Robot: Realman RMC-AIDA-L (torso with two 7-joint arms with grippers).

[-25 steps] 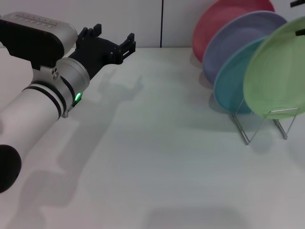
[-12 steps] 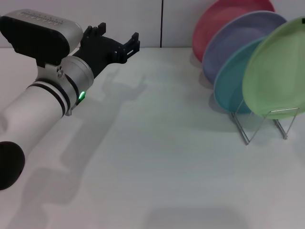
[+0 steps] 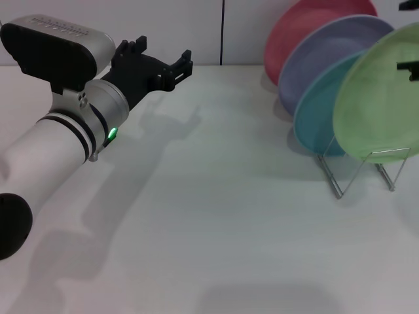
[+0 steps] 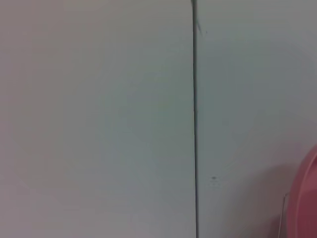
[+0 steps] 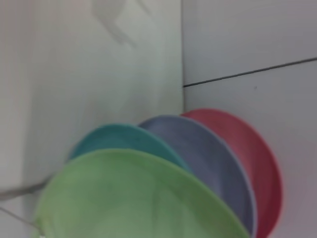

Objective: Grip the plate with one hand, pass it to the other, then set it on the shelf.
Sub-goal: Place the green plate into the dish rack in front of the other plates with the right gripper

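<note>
Plate (image 3: 376, 104) is sitting on edge in the wire shelf (image 3: 363, 167) over on my right, the light-green one at the front of the row. Behind it I can see a teal plate (image 3: 314, 118), then a lavender plate (image 3: 321, 55), then a red plate (image 3: 301, 29) at the back — all leaning the same way. My left gripper (image 3: 160, 55) hangs above the white table (image 3: 216, 216) on the far left side, well apart from the rack, fingers spread and grasping nothing. Right gripper (image 3: 409, 65) only pokes in as a black bit at the frame edge, right by the green plate's rim — can't tell if it's clenched or released. Right wrist view looks over all four plates.
</note>
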